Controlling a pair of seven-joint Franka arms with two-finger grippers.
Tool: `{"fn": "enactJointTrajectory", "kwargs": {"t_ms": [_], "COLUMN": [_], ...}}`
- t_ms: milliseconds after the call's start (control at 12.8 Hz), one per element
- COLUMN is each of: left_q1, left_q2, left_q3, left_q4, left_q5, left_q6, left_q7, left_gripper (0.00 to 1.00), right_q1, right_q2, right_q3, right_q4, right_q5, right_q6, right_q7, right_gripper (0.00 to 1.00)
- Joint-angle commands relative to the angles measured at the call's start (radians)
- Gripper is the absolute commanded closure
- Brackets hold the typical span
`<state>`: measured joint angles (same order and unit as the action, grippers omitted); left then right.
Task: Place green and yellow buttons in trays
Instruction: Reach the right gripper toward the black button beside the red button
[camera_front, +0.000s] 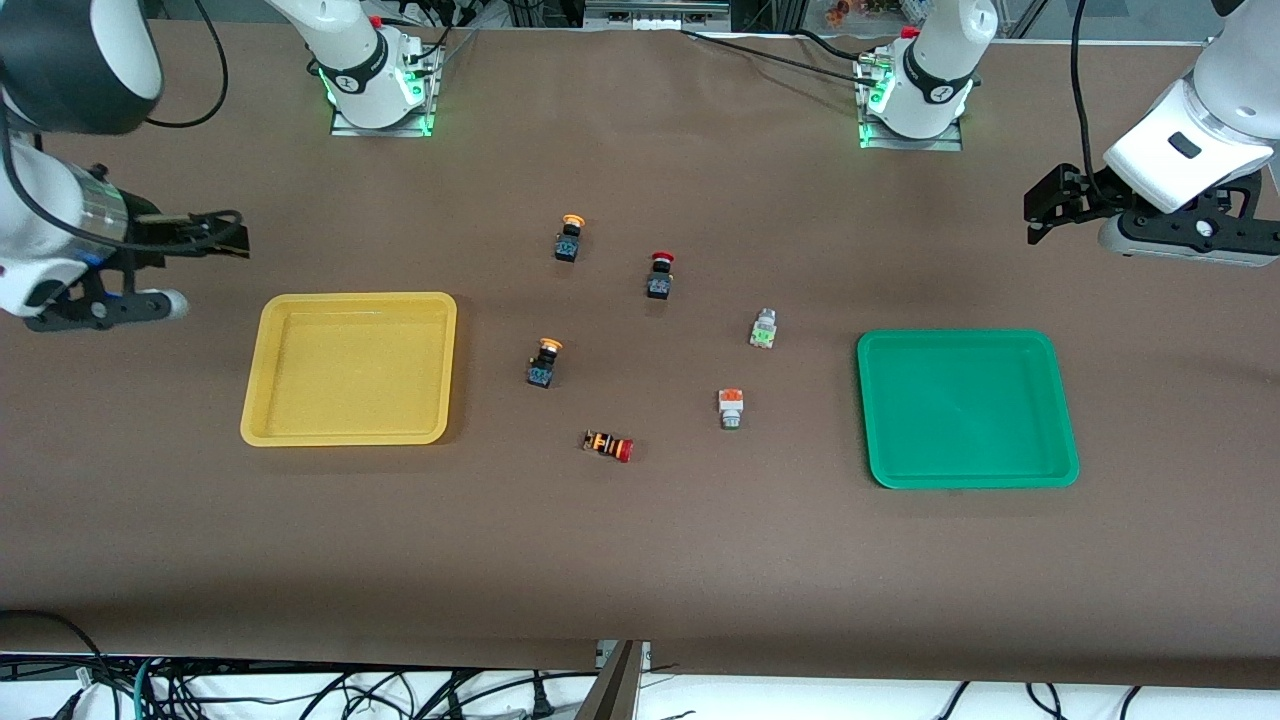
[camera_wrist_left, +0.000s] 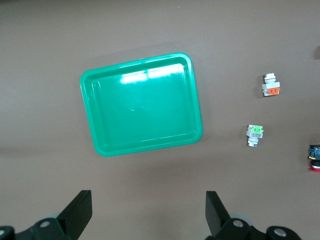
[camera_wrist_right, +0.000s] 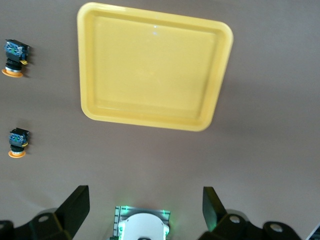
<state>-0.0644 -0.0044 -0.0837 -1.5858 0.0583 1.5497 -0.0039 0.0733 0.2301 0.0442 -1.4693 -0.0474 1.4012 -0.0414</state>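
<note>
The front view alone takes in the whole brown bench (camera_front: 640, 560): going from the right arm's end, the right tool (camera_front: 215, 235) hangs empty over bare bench beside the shallow yellow plastic tray (camera_front: 270, 420), then come two black-bodied buttons with yellow-orange caps (camera_front: 568, 238) (camera_front: 543, 362), an orange-striped red-capped button (camera_front: 608, 445) lying on its side, a black-bodied red-capped button, the white-grey orange-marked button (camera_front: 731, 407), the white-grey green-marked button, the shallow green plastic tray (camera_front: 890, 470), and the left tool (camera_front: 1045, 208) over the bench's end. Only the wrist views show the fingers (camera_wrist_right: 75, 205) (camera_wrist_left: 77, 212) of each tool spread wide, released. Both trays hold nothing; every button sits on the bench between them.
</note>
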Motion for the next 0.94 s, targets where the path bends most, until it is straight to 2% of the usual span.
{"fn": "enactJointTrajectory", "kwargs": {"t_ms": [0, 156, 312, 623, 857], "left_q1": [0.000, 0.000, 0.000, 0.001, 0.005], "left_q2": [0.012, 0.012, 0.012, 0.012, 0.012], "left_q3": [-0.001, -0.001, -0.001, -0.001, -0.001], "left_q4": [0.027, 0.027, 0.029, 0.027, 0.027], "left_q5": [-0.011, -0.011, -0.011, -0.011, -0.011], "left_q6": [-0.028, -0.028, -0.029, -0.036, -0.042], "left_q7": [0.018, 0.016, 0.018, 0.018, 0.018], "left_gripper": [0.00, 0.00, 0.00, 0.00, 0.00], "right_q1": [0.045, 0.046, 0.086, 0.279, 0.420], "right_q2": [0.015, 0.012, 0.008, 0.015, 0.072], "right_q3": [0.000, 0.002, 0.020, 0.043, 0.045], "right_q4": [-0.078, -0.188, -0.290, -0.449, -0.487], "right_q5": [0.038, 0.104, 0.112, 0.109, 0.112], "right_q6": [0.115, 0.224, 0.345, 0.537, 0.619], "right_q7": [0.024, 0.101, 0.191, 0.513, 0.705], "right_gripper": [0.00, 0.00, 0.00, 0.00, 0.00]}}
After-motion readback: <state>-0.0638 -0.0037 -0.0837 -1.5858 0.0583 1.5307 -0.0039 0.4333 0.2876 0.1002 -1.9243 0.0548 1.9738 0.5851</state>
